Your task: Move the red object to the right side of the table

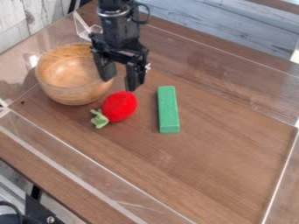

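Observation:
The red object (119, 105), a small round toy fruit with a green leafy stem at its lower left, lies on the dark wooden table (211, 166) left of centre. My black gripper (121, 81) hangs pointing down just above and behind it. Its two fingers stand open with nothing between them, and their tips are close over the fruit's top edge without gripping it.
A wooden bowl (68, 74) sits just left of the gripper, nearly touching its left finger. A flat green rectangular block (169, 108) lies right of the fruit. Clear acrylic walls edge the table.

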Robot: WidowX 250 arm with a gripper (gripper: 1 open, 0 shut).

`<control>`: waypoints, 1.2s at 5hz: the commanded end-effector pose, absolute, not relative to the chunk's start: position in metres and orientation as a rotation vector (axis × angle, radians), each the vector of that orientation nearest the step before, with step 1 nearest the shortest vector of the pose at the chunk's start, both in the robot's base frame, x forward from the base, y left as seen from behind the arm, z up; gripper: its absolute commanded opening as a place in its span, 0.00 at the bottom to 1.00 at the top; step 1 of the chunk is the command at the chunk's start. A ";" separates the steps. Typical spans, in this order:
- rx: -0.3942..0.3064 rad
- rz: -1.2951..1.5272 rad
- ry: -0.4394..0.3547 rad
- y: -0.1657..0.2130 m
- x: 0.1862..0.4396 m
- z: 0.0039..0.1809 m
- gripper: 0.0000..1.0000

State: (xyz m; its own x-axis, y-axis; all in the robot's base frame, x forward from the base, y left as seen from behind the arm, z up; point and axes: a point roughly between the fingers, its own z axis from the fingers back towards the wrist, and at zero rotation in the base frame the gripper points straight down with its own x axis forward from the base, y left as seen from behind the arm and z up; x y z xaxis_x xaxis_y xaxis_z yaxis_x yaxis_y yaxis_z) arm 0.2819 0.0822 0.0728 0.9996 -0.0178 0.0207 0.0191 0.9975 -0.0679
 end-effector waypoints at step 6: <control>-0.125 -0.059 -0.072 0.121 0.287 0.056 1.00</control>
